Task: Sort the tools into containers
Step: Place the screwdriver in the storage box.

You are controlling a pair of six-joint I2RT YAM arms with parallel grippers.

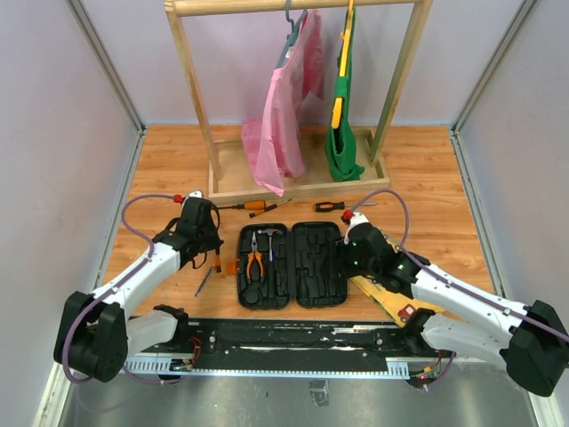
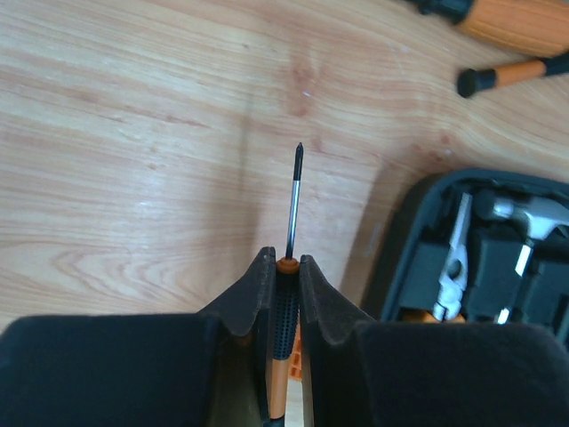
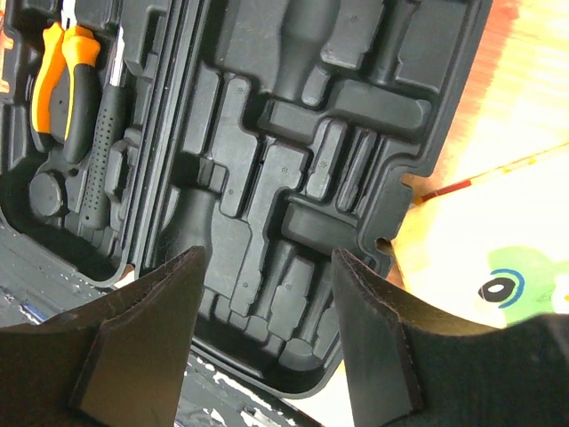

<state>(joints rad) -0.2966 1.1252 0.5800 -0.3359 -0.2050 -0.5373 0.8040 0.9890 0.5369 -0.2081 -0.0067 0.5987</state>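
On the wooden bench (image 1: 444, 178), a wooden clothes rack (image 1: 231, 6) stands behind the open black plastic tool case (image 1: 316, 267), with a yellow picture board (image 3: 516, 222) at its right edge. The right end effector (image 3: 267, 253) hangs spread over its right half. The left end effector (image 2: 284, 262), left of the case, pinches a thin orange-and-black screwdriver (image 2: 291, 205). Orange-handled pliers (image 1: 255, 262) sit in the left half.

Ahead of left gripper (image 2: 284, 267): bare tabletop (image 2: 133, 133), open passage. To its right the tool case (image 2: 418, 222) rim blocks; loose screwdrivers (image 2: 524, 22) lie far ahead-right. Under right gripper (image 3: 267, 267), empty case slots; yellow board (image 3: 516, 231) just right
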